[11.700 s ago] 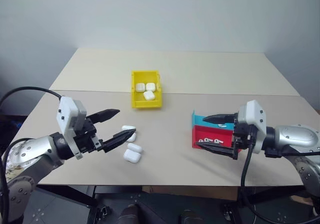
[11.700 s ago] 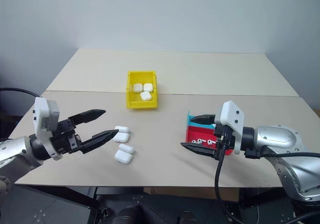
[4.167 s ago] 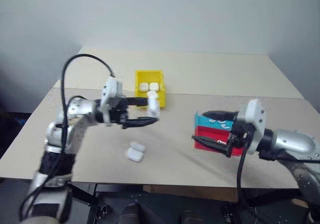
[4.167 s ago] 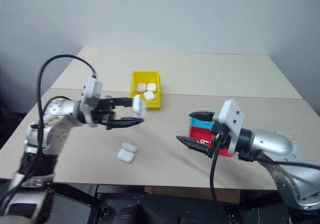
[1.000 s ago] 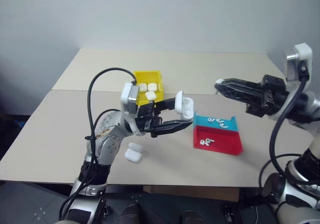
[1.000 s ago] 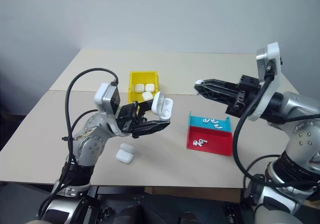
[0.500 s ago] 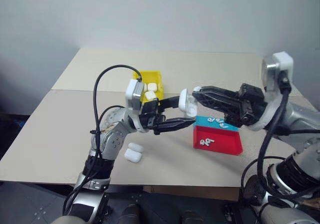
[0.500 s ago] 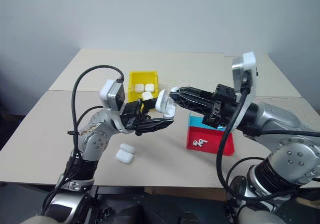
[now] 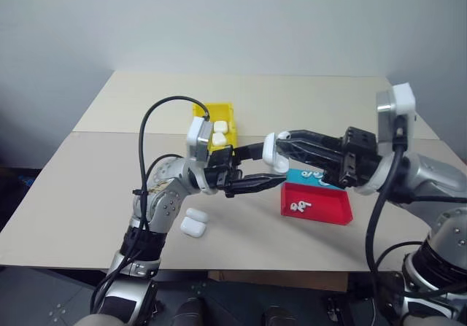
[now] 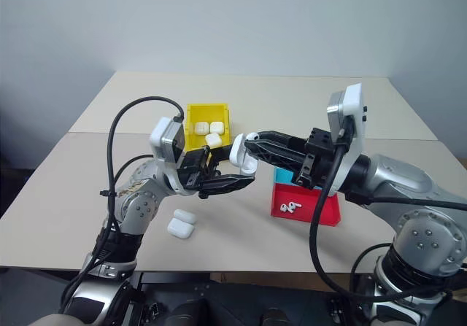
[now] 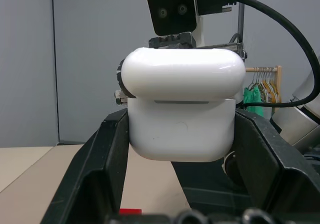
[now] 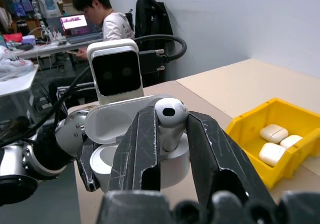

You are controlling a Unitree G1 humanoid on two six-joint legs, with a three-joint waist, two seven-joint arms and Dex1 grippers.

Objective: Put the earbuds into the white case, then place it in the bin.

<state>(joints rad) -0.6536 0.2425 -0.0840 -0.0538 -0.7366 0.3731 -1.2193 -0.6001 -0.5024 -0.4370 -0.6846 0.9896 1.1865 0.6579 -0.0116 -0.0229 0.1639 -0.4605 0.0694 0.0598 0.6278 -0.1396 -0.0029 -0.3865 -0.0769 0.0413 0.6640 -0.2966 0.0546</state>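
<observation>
Left eye view: the small bright yellow plastic bin (image 9: 217,125) at twelve o'clock already held several cases. Mid-air, left gripper (image 9: 271,170) clamped the glossy white case (image 9: 275,154), lid raised. Right gripper (image 12: 170,121) pinched one white earbud (image 12: 170,114) over it; insertion and binning remained.

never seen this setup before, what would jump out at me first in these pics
The two grippers meet in mid-air above the table: the left gripper holds the white case with its lid flipped open, and the right gripper pinches an earbud right over the open case. Behind them sits the bright yellow bin with closed cases inside; the red-and-teal tray with loose earbuds lies under the right arm.
</observation>
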